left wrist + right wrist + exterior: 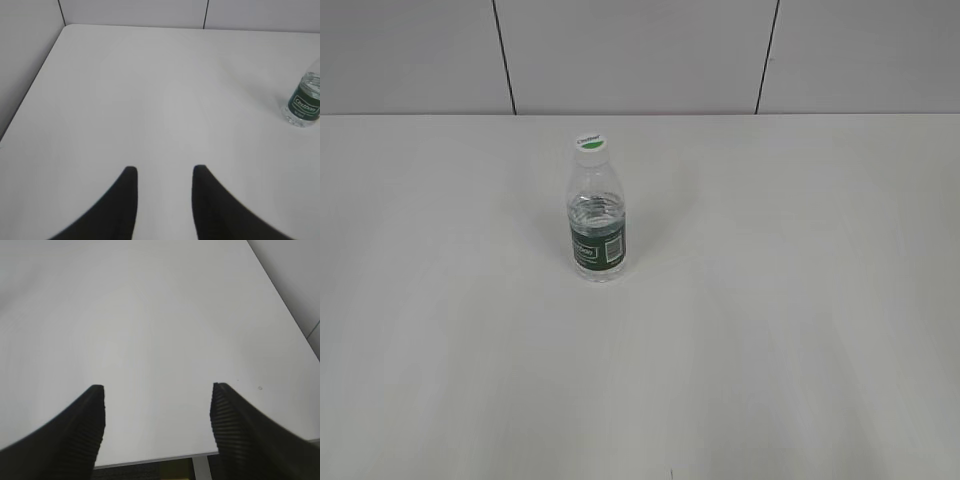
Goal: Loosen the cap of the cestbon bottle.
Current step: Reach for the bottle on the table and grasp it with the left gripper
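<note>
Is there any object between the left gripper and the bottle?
Nothing visible. In the left wrist view only bare table lies between the open left gripper and the cestbon bottle, which stands far right.

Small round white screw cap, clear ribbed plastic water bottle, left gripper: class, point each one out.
Small round white screw cap (590, 143), exterior view, its green-marked top.
Clear ribbed plastic water bottle (596, 247), exterior view, its dark green label.
Left gripper (165, 172), left wrist view, gap between its open fingertips.
</note>
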`<action>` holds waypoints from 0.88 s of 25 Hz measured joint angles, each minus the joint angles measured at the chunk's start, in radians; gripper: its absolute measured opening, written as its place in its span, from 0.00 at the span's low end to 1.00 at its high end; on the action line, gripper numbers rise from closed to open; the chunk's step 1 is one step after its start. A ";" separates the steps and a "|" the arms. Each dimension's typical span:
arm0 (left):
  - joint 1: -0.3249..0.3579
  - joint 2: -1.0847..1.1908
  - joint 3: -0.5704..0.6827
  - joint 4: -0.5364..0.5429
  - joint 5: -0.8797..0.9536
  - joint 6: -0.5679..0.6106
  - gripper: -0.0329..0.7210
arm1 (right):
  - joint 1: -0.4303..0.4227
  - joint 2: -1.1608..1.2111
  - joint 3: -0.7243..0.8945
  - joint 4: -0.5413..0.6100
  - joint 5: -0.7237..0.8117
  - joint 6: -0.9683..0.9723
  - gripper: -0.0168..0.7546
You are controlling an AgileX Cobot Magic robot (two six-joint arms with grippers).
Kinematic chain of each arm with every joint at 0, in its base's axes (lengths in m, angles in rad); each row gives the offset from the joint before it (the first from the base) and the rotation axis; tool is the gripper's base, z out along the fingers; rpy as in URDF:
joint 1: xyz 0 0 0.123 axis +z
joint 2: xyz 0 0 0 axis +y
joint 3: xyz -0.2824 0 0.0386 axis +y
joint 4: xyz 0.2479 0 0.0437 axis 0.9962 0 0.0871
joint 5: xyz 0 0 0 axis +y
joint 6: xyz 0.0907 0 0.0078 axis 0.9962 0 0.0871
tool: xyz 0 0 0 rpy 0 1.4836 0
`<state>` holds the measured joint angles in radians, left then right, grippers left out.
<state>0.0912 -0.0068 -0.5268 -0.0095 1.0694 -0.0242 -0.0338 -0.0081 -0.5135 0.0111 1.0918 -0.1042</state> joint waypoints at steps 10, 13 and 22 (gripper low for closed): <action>0.000 0.000 0.000 0.000 0.000 0.000 0.36 | 0.000 0.000 0.000 0.000 0.000 0.000 0.68; 0.000 0.000 0.000 0.000 0.000 0.000 0.36 | 0.000 0.000 0.000 0.000 0.000 0.000 0.68; 0.000 0.000 0.000 0.000 0.000 0.000 0.36 | 0.000 0.000 0.000 0.000 0.000 0.000 0.68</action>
<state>0.0912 -0.0068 -0.5268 -0.0095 1.0694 -0.0242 -0.0338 -0.0081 -0.5135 0.0111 1.0918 -0.1042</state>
